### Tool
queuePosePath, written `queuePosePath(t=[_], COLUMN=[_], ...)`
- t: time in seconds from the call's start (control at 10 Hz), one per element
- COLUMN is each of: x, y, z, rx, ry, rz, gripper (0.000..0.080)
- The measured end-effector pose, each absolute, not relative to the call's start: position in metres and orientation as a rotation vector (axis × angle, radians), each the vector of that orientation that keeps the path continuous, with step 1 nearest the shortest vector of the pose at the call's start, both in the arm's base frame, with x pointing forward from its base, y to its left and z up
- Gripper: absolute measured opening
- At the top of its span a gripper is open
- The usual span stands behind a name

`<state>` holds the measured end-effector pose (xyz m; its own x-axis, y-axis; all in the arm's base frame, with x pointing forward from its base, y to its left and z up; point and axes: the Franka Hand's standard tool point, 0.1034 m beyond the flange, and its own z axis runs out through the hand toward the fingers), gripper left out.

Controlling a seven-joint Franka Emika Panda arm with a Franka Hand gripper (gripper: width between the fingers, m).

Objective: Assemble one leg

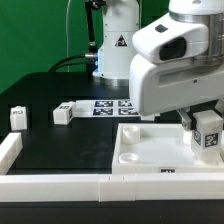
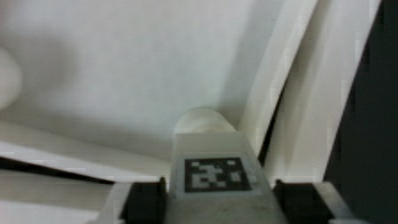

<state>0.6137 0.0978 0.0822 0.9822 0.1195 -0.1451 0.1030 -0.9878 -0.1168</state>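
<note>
Inside my gripper, clamped from both sides, I see a leg whose long axis runs straight ahead toward the panel just beyond.

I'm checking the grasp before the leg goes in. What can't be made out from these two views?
1. Wrist view: the fingers are cut off by the bottom edge; the leg hides any socket beneath; everything is blurred.
2. Exterior view: the frame edge cuts off the right side of the square panel.
3. Exterior view: tags on the two loose legs are too small to read.
</note>
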Motion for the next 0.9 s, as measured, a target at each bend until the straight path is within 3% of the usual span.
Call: queuePosePath(t=[0.5,0.9], x=[0.616,0.616], y=[0.114,0.126], z=[0.082,0.082], rx=[-2.893,-2.689], ry=[1.002,1.499], rz=[0.237,0.262], gripper=[0.0291,0.0291])
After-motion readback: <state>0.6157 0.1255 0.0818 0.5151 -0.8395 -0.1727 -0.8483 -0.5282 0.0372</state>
